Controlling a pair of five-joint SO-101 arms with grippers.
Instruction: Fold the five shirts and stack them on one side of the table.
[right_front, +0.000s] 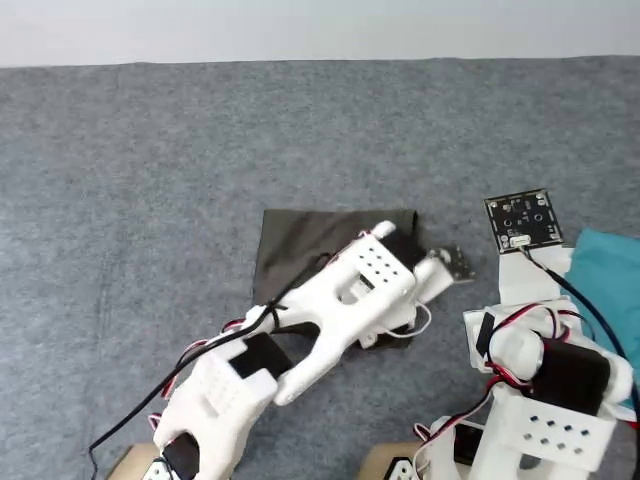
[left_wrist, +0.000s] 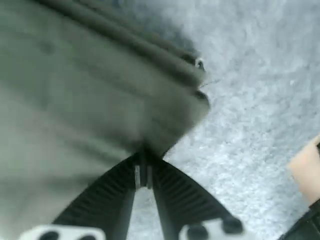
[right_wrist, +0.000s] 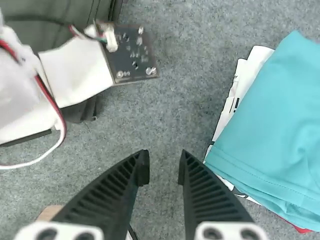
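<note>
The left gripper (left_wrist: 143, 172) was pinched shut on an edge of the dark shirt (right_front: 300, 240), which lay mid-table. The right gripper (right_wrist: 162, 167) stood narrowly parted over bare table (right_front: 150, 180), beside the teal shirt (right_wrist: 270, 125). Open surface lay beyond the dark shirt's far edge.

Bright even light, soft faint shadows

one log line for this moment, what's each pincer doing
left pincer: shut on dark shirt edge | right pincer: open, above grey table beside teal shirt
</note>
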